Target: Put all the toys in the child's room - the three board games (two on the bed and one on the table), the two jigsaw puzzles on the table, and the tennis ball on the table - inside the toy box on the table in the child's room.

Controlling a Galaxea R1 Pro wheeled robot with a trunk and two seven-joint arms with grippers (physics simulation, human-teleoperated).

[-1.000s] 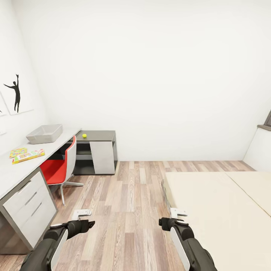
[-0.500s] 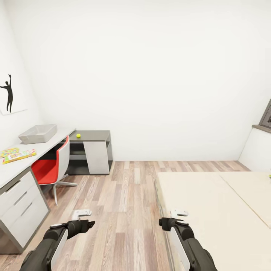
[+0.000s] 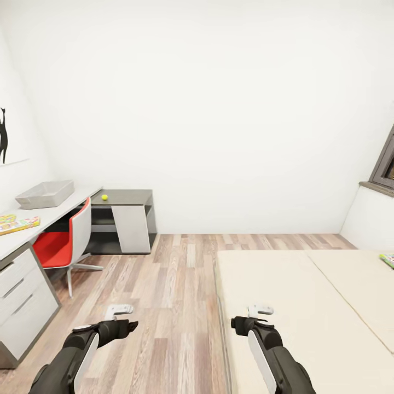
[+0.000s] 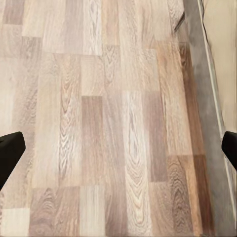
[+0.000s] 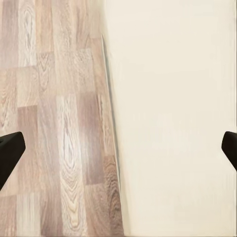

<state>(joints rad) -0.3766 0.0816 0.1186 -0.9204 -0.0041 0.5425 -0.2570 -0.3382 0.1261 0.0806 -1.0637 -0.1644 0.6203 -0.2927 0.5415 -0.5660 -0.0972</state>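
While both arms hang low, left pincer (image 3: pixel 119 311) agape, right pincer (image 3: pixel 259 310) agape

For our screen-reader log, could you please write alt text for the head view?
Both grippers, left gripper and right gripper, hang empty over wood floor, bed at right. At left, a table holds the toy box and tennis ball.

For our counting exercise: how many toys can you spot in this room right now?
4: a small yellow-green ball on the dark desk corner, two multicoloured flat boxes on the light grey desktop, a green flat item on the beige bed. Others may be hidden.
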